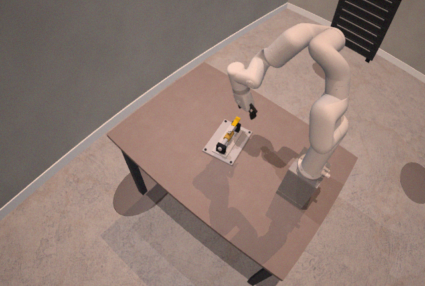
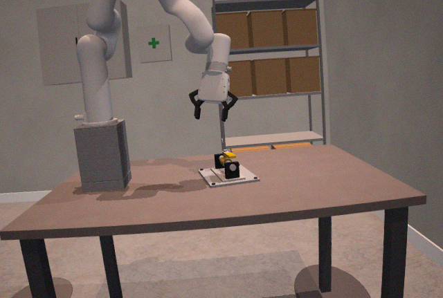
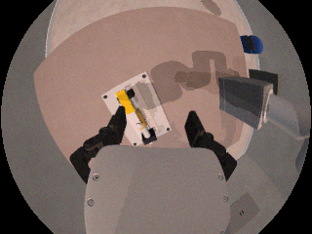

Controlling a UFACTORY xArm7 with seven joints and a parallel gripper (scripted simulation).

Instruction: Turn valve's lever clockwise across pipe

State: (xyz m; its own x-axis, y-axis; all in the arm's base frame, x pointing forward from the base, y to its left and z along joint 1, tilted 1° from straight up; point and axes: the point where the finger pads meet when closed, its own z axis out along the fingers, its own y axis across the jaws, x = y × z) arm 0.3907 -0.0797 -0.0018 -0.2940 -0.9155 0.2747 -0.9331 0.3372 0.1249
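The valve sits on a light grey baseplate near the middle of the table. Its pipe runs between two black end blocks. The yellow lever lies along the pipe, reaching toward the far end block. The valve also shows in the exterior view and in the wrist view, with the yellow lever at the plate's upper left. My gripper is open and empty. It hangs well above the valve, fingers pointing down, and touches nothing. In the top view my gripper is just beyond the lever's end.
The arm's grey base block stands on the table to the left of the valve. A shelf with cardboard boxes stands behind the table. A black drawer cabinet is in the room's corner.
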